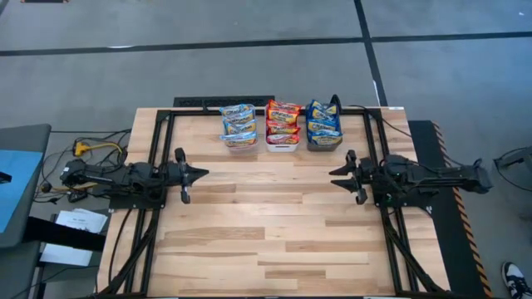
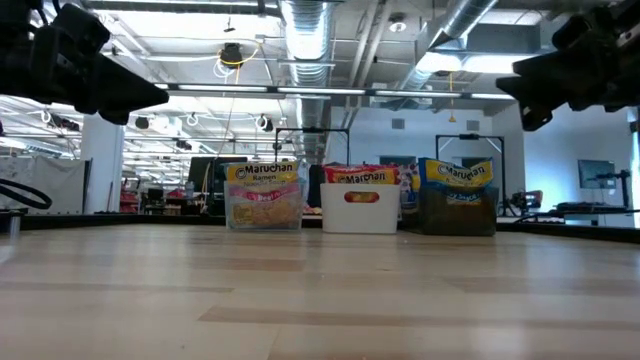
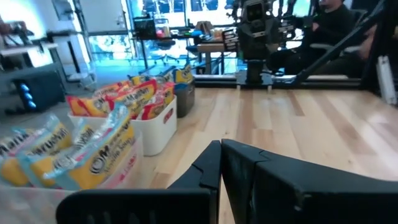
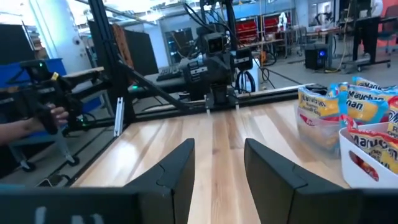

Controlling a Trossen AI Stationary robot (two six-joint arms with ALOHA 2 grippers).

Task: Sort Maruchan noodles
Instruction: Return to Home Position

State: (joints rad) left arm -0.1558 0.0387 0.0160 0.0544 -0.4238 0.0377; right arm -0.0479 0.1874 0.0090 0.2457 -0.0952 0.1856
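Note:
The Maruchan noodles stand in three bins in a row at the table's far middle. Light-blue packets (image 1: 238, 120) fill a clear bin (image 2: 265, 212). Red packets (image 1: 283, 118) fill a white bin (image 2: 362, 212). Blue packets (image 1: 323, 119) fill a dark bin (image 2: 457, 214). My left gripper (image 1: 205, 174) hovers at the table's left side, shut on nothing and pointing level toward the right; its closed fingers (image 3: 211, 165) show in the left wrist view. My right gripper (image 1: 332, 178) hovers at the right side and faces it, open, with nothing between its fingers (image 4: 177, 165).
Black frame rails (image 1: 162, 141) run along the table's left, right and far sides. Cables (image 1: 91, 149) lie off the table at the left. In the room beyond, a hand (image 4: 53, 115) holds another arm's handle, and a seated person (image 3: 329, 25) shows.

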